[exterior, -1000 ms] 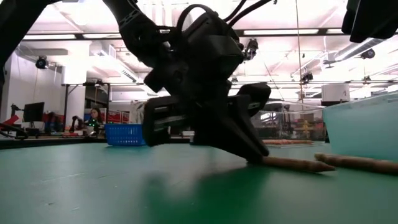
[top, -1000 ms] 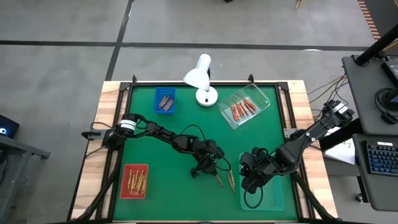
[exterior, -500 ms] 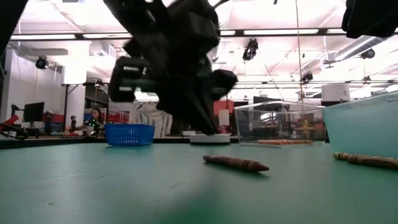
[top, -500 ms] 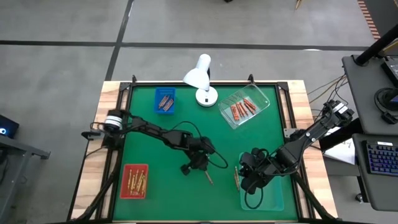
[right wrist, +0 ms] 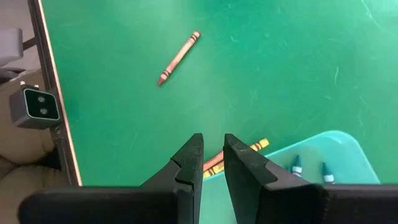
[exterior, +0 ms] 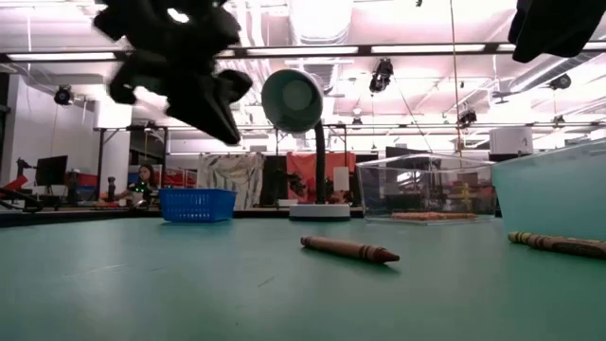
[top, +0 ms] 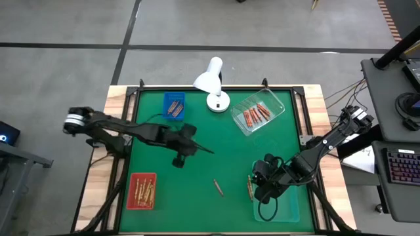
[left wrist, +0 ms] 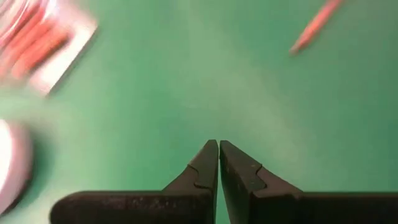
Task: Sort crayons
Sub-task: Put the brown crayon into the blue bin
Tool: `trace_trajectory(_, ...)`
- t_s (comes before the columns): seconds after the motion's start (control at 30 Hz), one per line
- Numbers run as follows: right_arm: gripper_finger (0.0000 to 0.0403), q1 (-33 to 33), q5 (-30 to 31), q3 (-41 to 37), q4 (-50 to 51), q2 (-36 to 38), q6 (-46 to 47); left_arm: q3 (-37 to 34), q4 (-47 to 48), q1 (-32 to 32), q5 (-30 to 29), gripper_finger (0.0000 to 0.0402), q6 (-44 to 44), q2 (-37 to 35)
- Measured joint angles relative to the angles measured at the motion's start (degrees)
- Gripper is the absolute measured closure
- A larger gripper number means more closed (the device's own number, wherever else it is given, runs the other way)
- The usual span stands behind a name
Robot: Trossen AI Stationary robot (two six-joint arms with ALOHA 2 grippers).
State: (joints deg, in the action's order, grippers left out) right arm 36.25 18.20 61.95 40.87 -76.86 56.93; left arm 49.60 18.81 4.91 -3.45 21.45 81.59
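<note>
- I have the left claw (top: 205, 150) raised above the middle of the green counter (top: 262, 151), its fingers pressed tight together with nothing between them.
- One orange-brown crayon (top: 217, 187) lies alone on the bare mat, well apart from that claw.
- My right claw (top: 260, 190) hovers at the near right, over the edge of the pale teal tray (top: 289, 211); its fingers (right wrist: 189, 163) stand a narrow gap apart and grip nothing.
- A pair of crayons (top: 249, 188) lies side by side against that tray's left wall, just below the right claw.
- Blue-tipped crayons (right wrist: 310, 168) sit inside the teal tray.
- Others lie in the blue tray (top: 182, 109), the red tray (top: 133, 179) and the clear tray (top: 278, 105) by the white lamp (top: 211, 80).
</note>
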Motion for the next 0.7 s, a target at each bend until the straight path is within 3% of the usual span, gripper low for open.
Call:
trace_trajectory(0.13, 0.0351, 0.0, 1.7, 0.0, 0.0, 0.0, -1.5, -9.7, -21.3, 0.8, 10.1, 0.0401, -1.4, -4.0)
trace_trajectory(0.37, 0.0351, 0.0, 2.9, -0.2, -0.3, -0.1, -2.0, -17.9, -50.1, 1.9, 10.4, 0.0381, -3.8, 0.8)
trace_trajectory(0.5, 0.0351, 0.0, 2.9, -0.2, -0.5, -0.1, -2.1, -17.2, -58.6, 2.5, 10.5, 0.0350, -4.2, 7.6)
trace_trajectory(0.7, 0.0351, 0.0, 2.9, -0.2, -1.0, -0.1, -2.1, -10.9, -57.1, 4.0, 12.6, 0.0297, -3.6, 17.3)
